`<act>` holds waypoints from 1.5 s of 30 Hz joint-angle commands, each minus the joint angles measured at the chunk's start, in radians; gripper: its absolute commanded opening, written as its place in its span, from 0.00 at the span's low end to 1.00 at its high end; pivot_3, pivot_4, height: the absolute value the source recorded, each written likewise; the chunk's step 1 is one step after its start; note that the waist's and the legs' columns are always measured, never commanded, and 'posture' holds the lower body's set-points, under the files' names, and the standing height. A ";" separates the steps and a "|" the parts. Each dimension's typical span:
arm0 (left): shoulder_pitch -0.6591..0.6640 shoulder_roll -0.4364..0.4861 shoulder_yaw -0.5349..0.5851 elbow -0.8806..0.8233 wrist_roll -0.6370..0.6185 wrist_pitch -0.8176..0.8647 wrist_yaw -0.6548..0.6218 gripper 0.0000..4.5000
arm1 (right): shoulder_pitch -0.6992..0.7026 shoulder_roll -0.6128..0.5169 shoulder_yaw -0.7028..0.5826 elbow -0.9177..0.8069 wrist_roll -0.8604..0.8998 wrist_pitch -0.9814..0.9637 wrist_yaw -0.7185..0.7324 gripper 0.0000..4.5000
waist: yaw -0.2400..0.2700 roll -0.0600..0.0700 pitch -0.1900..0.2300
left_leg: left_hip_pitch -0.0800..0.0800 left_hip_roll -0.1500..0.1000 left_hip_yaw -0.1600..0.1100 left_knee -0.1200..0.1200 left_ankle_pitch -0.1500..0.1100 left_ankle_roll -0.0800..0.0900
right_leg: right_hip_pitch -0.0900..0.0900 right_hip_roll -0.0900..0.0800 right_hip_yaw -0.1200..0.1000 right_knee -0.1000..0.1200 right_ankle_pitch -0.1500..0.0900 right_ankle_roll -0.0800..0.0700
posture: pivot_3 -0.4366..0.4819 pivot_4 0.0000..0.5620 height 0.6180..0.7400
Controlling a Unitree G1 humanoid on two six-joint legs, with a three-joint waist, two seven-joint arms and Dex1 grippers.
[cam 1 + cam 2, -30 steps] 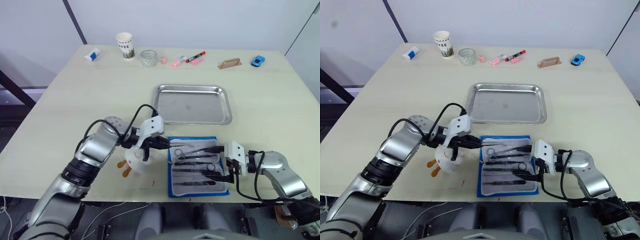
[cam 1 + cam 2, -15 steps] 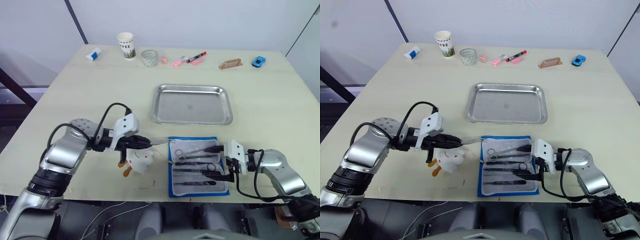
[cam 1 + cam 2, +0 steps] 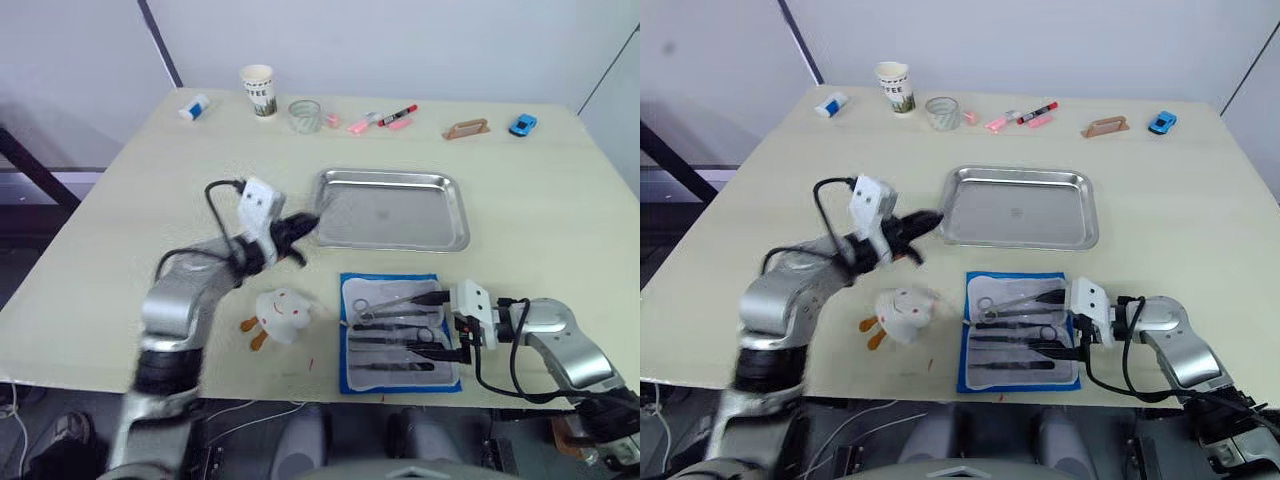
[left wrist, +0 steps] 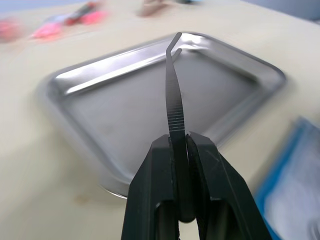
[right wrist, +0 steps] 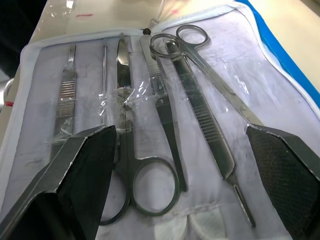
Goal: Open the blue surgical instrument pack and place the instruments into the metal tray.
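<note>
Left wrist view: left gripper [image 4: 178, 150] is clamped on a slim dark curved-tip forceps [image 4: 173, 92], its long axis pointing ahead over the near rim of the shiny rectangular stainless-steel tray [image 4: 150, 100], tip above the tray floor. Right gripper [image 5: 182, 160] stands wide open over the opened blue surgical instrument pack [image 3: 400, 330], where silvery scissors and tweezers [image 5: 170, 100] lie side by side, near the tray's front edge.

Both head eyes look down over the pale wooden tabletop [image 3: 150, 170] from the near edge, sharing it all. The left wrist camera faces the shiny rectangular steel tray [image 4: 125, 100] closely; the right wrist camera hangs close above the opened bright-blue pack [image 5: 280, 55].
</note>
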 commanded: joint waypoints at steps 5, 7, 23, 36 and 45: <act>-0.119 -0.157 -0.011 0.109 0.117 0.024 0.290 0.01 | 0.021 -0.022 0.031 0.050 -0.055 0.030 -0.005 1.00 | -0.007 0.004 0.000 | 0.001 -0.001 -0.004 -0.001 0.000 0.000 | 0.001 0.000 -0.001 0.000 -0.001 0.001 | 0.48 0.27 1.00; -0.147 -0.180 -0.018 0.144 0.138 0.022 0.325 0.01 | 0.020 -0.026 0.032 0.051 -0.055 0.029 -0.001 1.00 | -0.006 0.004 0.000 | 0.001 -0.002 -0.004 -0.001 0.000 0.000 | 0.001 -0.001 -0.001 -0.001 -0.001 0.001 | 0.48 0.27 1.00; -0.249 -0.295 -0.014 0.425 0.201 -0.024 0.461 0.01 | 0.031 -0.033 0.021 0.031 -0.051 0.042 -0.007 1.00 | -0.006 0.004 0.000 | 0.000 -0.005 -0.008 -0.001 0.001 -0.002 | 0.004 -0.001 -0.001 -0.002 -0.001 0.001 | 0.48 0.27 1.00; -0.260 -0.302 -0.014 0.484 0.219 -0.042 0.479 0.01 | 0.031 -0.028 0.024 0.032 -0.053 0.042 -0.010 1.00 | -0.006 0.004 0.000 | 0.000 -0.005 -0.008 -0.001 0.003 -0.006 | 0.004 -0.001 -0.001 -0.002 -0.001 0.002 | 0.48 0.27 1.00; -0.269 -0.301 -0.016 0.512 0.227 -0.045 0.483 0.01 | 0.035 -0.028 0.023 0.031 -0.052 0.042 -0.012 1.00 | -0.006 0.004 0.001 | 0.000 -0.005 -0.008 -0.001 0.003 -0.006 | 0.004 -0.001 -0.001 -0.002 -0.001 0.002 | 0.48 0.27 1.00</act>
